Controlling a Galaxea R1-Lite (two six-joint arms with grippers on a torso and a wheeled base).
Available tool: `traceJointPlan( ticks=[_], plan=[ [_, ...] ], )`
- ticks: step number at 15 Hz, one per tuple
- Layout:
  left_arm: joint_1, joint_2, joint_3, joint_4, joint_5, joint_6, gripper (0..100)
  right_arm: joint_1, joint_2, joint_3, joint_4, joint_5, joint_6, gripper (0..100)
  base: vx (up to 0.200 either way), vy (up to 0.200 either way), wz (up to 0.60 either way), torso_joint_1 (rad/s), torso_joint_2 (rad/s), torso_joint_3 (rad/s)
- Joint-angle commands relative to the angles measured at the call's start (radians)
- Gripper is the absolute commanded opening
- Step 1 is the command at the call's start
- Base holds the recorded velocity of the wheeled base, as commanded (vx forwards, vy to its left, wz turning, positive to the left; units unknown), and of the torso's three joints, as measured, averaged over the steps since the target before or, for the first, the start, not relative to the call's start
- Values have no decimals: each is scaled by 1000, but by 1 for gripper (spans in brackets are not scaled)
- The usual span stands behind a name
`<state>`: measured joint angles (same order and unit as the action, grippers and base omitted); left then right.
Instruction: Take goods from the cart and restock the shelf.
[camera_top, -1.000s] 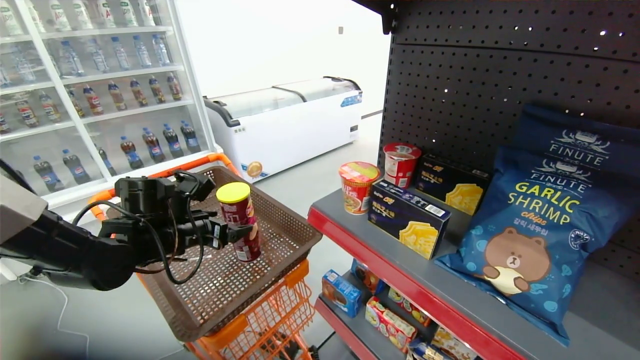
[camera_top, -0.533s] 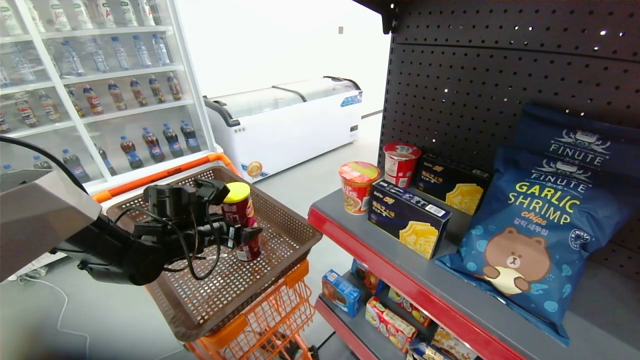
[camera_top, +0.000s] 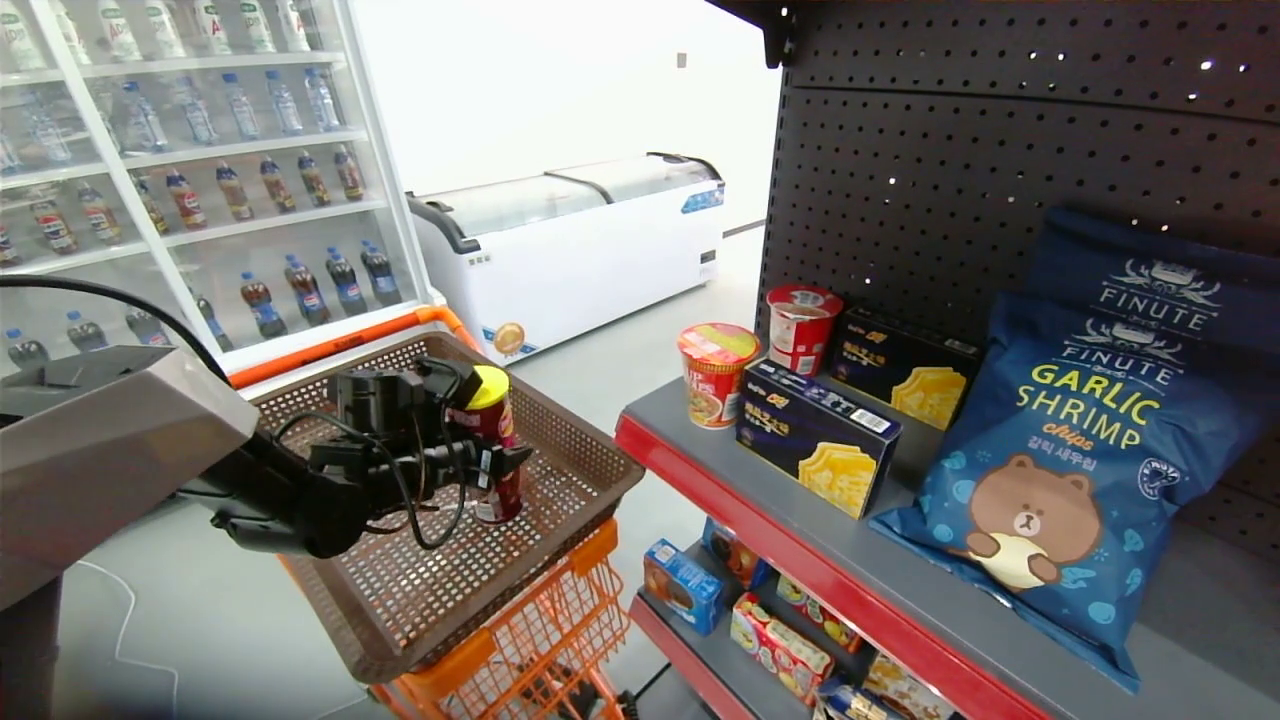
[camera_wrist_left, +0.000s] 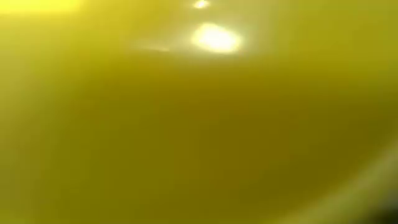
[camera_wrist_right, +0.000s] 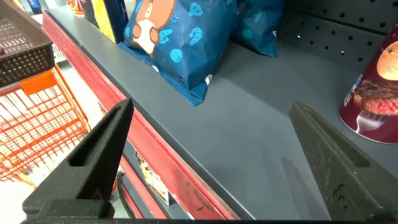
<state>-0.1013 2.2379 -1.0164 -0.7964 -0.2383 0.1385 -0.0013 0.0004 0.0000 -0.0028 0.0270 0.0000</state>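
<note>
A red chip can (camera_top: 497, 480) with a yellow lid stands upright in the brown cart basket (camera_top: 590, 470). My left gripper (camera_top: 505, 458) reaches in level and is open, with one finger across the can's front and the can deep between the jaws. The yellow lid (camera_wrist_left: 199, 112) sits right against the left wrist camera. My right gripper (camera_wrist_right: 211, 155) hangs open and holds nothing above the grey shelf (camera_wrist_right: 249, 124), near a dark red can (camera_wrist_right: 376, 93) standing there.
On the shelf (camera_top: 700, 440) stand two cup noodles (camera_top: 715, 375), dark snack boxes (camera_top: 815, 435) and blue chip bags (camera_top: 1060, 460). The bags (camera_wrist_right: 174, 37) lie left of a bare stretch of shelf. The orange cart frame (camera_top: 540, 640) stands close to the shelf's red edge.
My left arm has pushed forward to the right, so the can sits deeper between the fingers and its lid is partly hidden. The can's base has stayed put.
</note>
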Motion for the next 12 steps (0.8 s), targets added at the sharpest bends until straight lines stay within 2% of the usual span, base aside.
traceJointPlan(
  ticks=[1,4,6,10,11,12],
  plan=[
    [-3,-6,-1,0,2,1,0,0,0,0,0,1,0,100,0,0,0,0,0,0],
    [-2,-78,-4,9,5,-10,0,0,0,0,0,1,0,100,0,0,0,0,0,0],
    [-5,-142,-14,13,8,-43,0,0,0,0,0,1,0,100,0,0,0,0,0,0],
    [3,-300,50,29,10,-40,0,0,0,0,0,1,0,100,0,0,0,0,0,0],
    [5,-320,48,49,17,-46,0,0,0,0,0,1,0,100,0,0,0,0,0,0],
    [5,-363,52,98,65,-50,0,0,0,0,0,1,0,100,0,0,0,0,0,0]
  ],
)
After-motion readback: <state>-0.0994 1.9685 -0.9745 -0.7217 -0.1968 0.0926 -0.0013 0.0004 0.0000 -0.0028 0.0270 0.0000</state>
